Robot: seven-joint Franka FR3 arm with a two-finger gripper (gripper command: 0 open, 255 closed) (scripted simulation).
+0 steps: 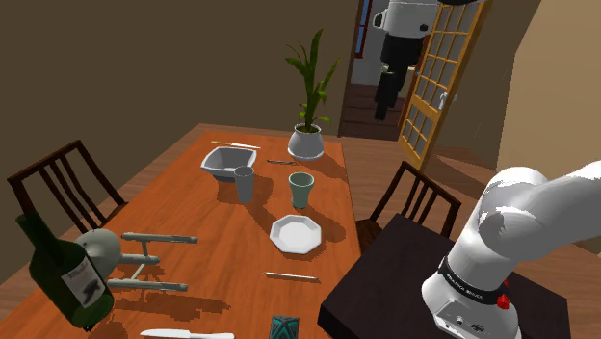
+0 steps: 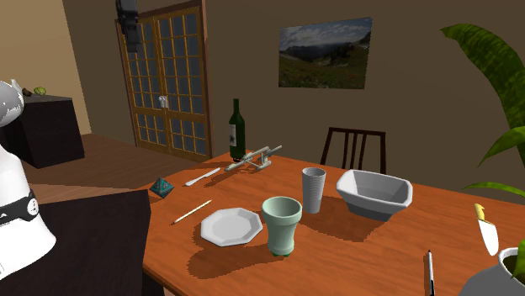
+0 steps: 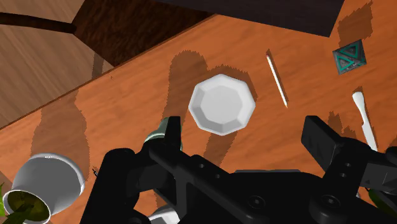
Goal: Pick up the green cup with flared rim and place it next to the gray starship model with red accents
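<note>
- A home dining room is showing.
- A wooden table (image 2: 379, 252) is carrying a plate (image 2: 231, 225) and wine bottle (image 2: 237, 130).
- A landscape picture (image 2: 325, 54) is hanging near glazed doors (image 2: 168, 84).

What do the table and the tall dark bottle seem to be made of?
The table looks like varnished wood: orange-brown with grain streaks. The wine bottle looks like dark green glass, perhaps; it is smooth, with a white label.

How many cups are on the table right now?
2. The green flared cup stands near the white plate; the gray cup stands beside it, close to the white bowl. No others show, though one could be hidden.
</note>
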